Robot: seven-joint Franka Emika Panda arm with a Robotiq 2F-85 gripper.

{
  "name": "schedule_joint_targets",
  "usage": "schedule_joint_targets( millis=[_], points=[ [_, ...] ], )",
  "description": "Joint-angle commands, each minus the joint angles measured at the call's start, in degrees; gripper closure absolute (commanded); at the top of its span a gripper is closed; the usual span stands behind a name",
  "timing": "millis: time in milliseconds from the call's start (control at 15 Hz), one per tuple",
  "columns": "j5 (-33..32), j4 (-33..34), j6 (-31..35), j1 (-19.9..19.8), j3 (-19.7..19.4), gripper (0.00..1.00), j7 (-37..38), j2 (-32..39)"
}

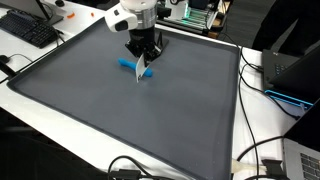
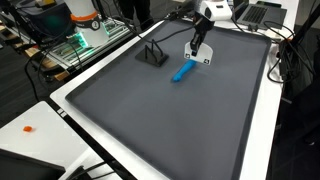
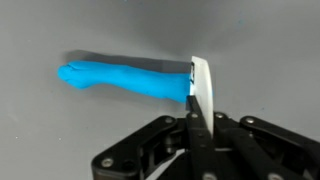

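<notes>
Observed: the robot's hand (image 3: 195,128) is lowered close over a dark grey mat (image 1: 120,115) that covers most of a white tabletop (image 2: 70,115). In the wrist view its two black fingers (image 3: 160,140) are pressed together on a thin white flat piece (image 3: 201,85), which stands on edge between them and rises above the fingertips. A blue elongated piece of modelling dough (image 3: 125,80) lies flat on the mat, running sideways across the wrist view. The thin white flat piece stands across it near one end and the other, rounded end points away from the hand. Whether the blue object and the white piece are joined as one item cannot be told from these pictures. In both exterior views the hand (image 1: 142,60) (image 2: 199,54) points downward over the far part of the mat, with the blue elongated piece of modelling dough (image 1: 128,65) (image 2: 184,71) on the mat just beside it and the thin white flat piece (image 1: 142,72) (image 2: 207,62) directly at the fingertips. A small black wire stand (image 2: 152,54) rests on the mat, near the blue object but apart from it. In an exterior view a black keyboard (image 1: 30,30) lies on the tabletop beyond the mat's edge. Black cables (image 1: 262,150) trail along the tabletop beside the mat. A small orange item (image 2: 28,128) sits on the white surface, well apart from the hand.
</notes>
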Motion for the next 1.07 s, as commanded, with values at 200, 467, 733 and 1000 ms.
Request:
schedule_joint_targets(
  millis=[200,467,733,1000],
  points=[
    [-1.3,0.7,2.1,0.8,-1.3,0.99,-0.2,2.3],
    [-1.3,0.4,2.5,0.8,-1.4,0.99,-0.2,3.1],
    [-1.0,0.3,2.6,0.7,-1.3,0.99,-0.6,3.7],
    [-0.8,-0.2,1.8,0.4,-1.4,0.99,-0.8,4.2]
  ],
)
